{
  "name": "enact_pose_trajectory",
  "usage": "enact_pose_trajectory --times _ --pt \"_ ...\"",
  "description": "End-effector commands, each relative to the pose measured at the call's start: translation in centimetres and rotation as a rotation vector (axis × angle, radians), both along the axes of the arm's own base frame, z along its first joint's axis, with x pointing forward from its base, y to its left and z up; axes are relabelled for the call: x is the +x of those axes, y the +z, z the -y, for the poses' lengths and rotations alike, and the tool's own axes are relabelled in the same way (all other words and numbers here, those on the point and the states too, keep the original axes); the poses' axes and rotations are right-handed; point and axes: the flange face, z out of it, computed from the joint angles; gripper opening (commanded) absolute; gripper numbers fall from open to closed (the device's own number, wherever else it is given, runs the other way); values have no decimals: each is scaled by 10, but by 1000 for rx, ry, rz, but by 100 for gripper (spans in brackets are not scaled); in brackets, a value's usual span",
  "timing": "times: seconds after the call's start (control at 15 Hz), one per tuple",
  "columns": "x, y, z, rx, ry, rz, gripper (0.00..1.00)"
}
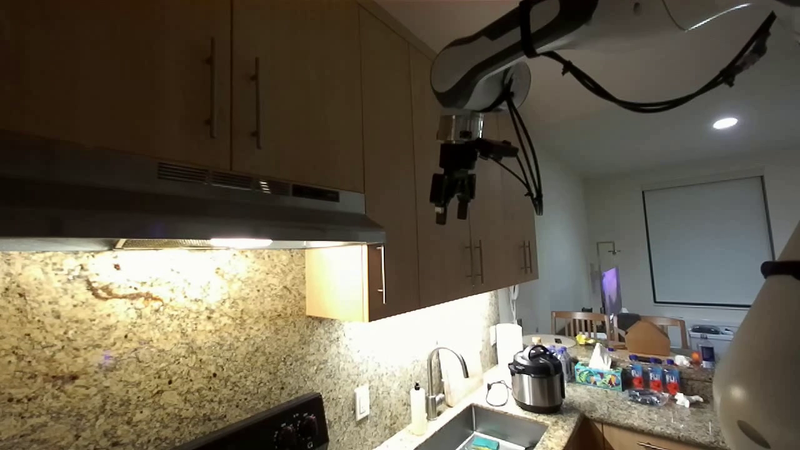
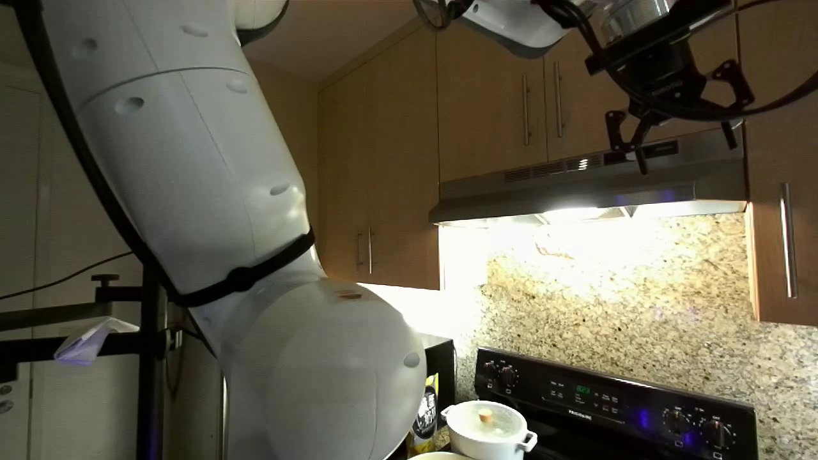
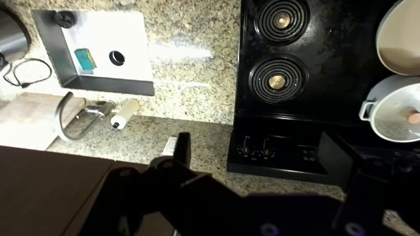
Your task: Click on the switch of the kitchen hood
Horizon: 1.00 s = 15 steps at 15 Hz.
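Note:
The kitchen hood (image 1: 187, 209) is wide, low and dark grey, with a lit strip beneath; it also shows in an exterior view (image 2: 575, 191). A dark panel (image 1: 315, 192) sits right of the vents on its front and also shows in an exterior view (image 2: 662, 149). I cannot make out single switches on it. My gripper (image 1: 451, 214) points down, in the air, apart from the hood. In an exterior view the gripper (image 2: 686, 151) overlaps the hood's right end. The wrist view shows the gripper (image 3: 261, 152) with fingers spread and nothing between them. I cannot make out the hood there.
Wooden cabinets (image 1: 300, 94) with bar handles stand above and beside the hood. Below are a black stove (image 3: 331, 65) with a white lidded pot (image 3: 393, 111), a sink (image 3: 108, 83) and a curved faucet (image 3: 60, 118). A pressure cooker (image 1: 537, 387) stands on the counter.

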Motion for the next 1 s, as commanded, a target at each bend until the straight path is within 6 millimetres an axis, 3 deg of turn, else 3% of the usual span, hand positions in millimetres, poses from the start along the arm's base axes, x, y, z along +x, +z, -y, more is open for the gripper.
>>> enact_pose_trajectory --times 0.0,0.4,0.67,0.93 --pt "2 30 -33 30 108 60 100" --pt "23 63 -95 169 166 210 100" --pt "52 56 -125 265 106 298 100" --pt "82 56 -149 307 -2 516 100"
